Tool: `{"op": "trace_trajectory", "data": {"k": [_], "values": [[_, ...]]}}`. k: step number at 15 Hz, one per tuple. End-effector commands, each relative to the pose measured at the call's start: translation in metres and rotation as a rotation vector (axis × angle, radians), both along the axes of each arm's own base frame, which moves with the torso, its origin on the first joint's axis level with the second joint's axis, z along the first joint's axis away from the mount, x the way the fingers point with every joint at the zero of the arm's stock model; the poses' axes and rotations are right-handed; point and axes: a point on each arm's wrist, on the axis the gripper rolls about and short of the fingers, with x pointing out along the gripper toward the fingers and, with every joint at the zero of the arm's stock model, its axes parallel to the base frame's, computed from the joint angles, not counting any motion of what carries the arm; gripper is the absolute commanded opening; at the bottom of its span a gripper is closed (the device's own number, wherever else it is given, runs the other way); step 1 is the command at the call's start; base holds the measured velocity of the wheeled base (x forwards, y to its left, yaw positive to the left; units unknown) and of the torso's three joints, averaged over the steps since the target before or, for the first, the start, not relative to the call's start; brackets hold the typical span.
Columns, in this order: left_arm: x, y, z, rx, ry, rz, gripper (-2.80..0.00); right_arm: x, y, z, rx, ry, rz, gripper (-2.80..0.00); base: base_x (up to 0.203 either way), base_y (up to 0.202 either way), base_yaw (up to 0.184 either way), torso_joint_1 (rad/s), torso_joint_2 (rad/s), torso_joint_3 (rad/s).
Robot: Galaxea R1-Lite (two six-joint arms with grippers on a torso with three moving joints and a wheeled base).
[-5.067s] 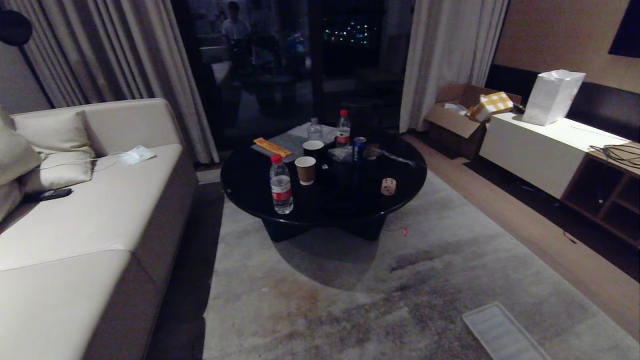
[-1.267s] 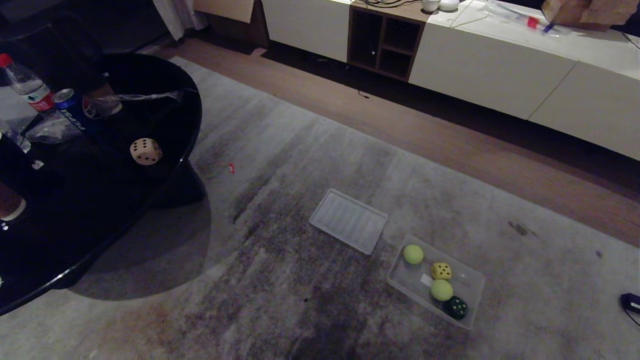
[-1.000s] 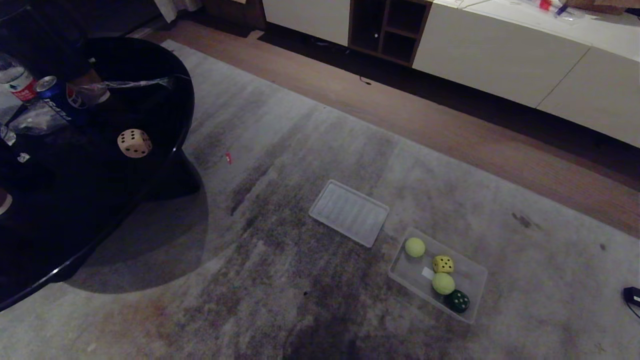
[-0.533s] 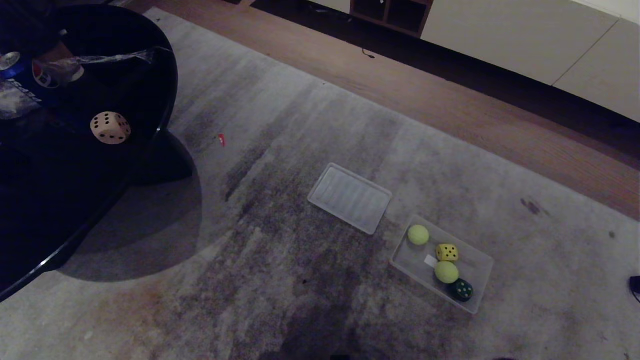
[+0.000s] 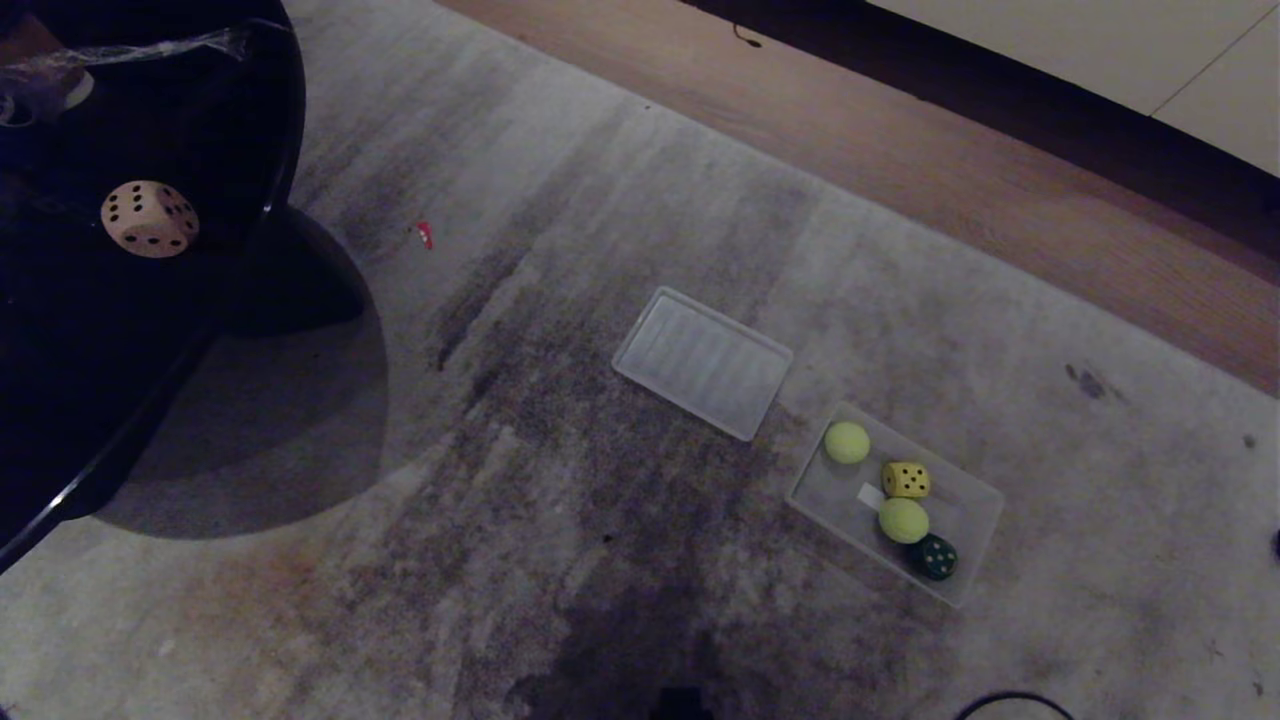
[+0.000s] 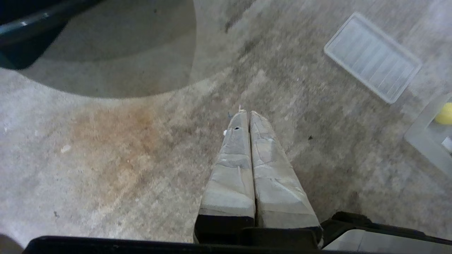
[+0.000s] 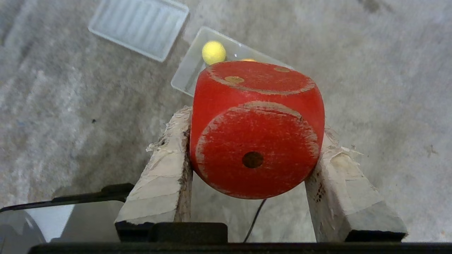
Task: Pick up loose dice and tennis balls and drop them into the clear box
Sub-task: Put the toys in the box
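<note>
Head view: ribbed lid beside clear box

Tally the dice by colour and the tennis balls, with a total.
Yellow die: 1, in the clear box
Dark green die: 1, in the box
Beige die: 1, on the black table
Red die: 1, in the right gripper
Tennis balls: 2, in the box
Total: 6

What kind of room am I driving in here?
Probably a living room: a grey rug over wood flooring, a low black round table and a pale cabinet along the wall.
</note>
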Motion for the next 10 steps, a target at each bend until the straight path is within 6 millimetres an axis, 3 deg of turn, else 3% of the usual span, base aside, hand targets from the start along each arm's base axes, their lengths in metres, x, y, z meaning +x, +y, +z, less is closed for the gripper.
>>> {"op": "trace_trajectory", "data": {"k": [1,10], "values": [[0.0002,0.0,-0.0004,-0.001,0.003,0.001,-2.8,0.0001,0.0,0.0,0.0,0.002,0.0,-2.8,0.0,0.0,0.0,0.006,0.0,-0.197],[0.0002,0.0,-0.0004,-0.001,0.003,0.001,-2.8,0.0,0.0,-0.0001,0.0,0.001,0.0,-2.8,0.0,0.0,0.0,0.003,0.0,-0.198]]}}
